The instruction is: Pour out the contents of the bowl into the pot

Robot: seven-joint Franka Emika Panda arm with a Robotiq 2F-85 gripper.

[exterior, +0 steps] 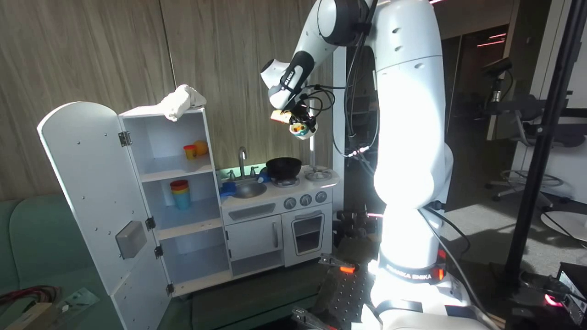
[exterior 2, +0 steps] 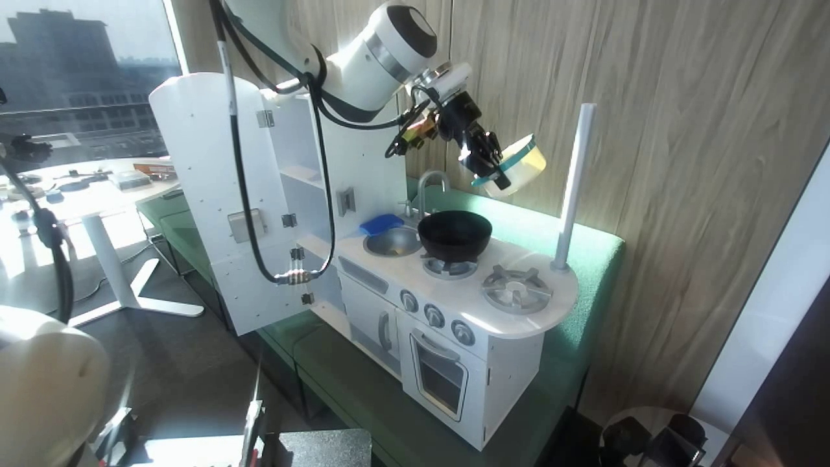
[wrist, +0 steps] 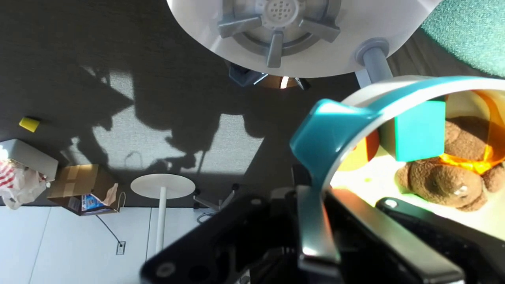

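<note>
The bowl [exterior 2: 528,170] is pale with a teal rim and hangs tilted in the air above the toy stove. My gripper [exterior 2: 498,178] is shut on its rim, which also shows in the wrist view [wrist: 438,85]. Inside it I see a brown plush toy [wrist: 446,181], a teal block [wrist: 420,132] and orange and yellow pieces. The bowl's mouth [exterior: 300,129] shows its contents in an exterior view. The black pot [exterior 2: 455,237] stands upright on the burner beside the sink, also in an exterior view [exterior: 283,168]. The bowl is higher than the pot and apart from it. The pot is outside the wrist view.
A grey burner [exterior 2: 517,290] lies to the pot's side, near a white upright post [exterior 2: 576,181]. A faucet [exterior 2: 431,183] rises behind the sink [exterior 2: 392,242], where a blue item [exterior 2: 381,224] rests. A tall white cupboard with an open door [exterior: 91,183] holds stacked cups [exterior: 181,197].
</note>
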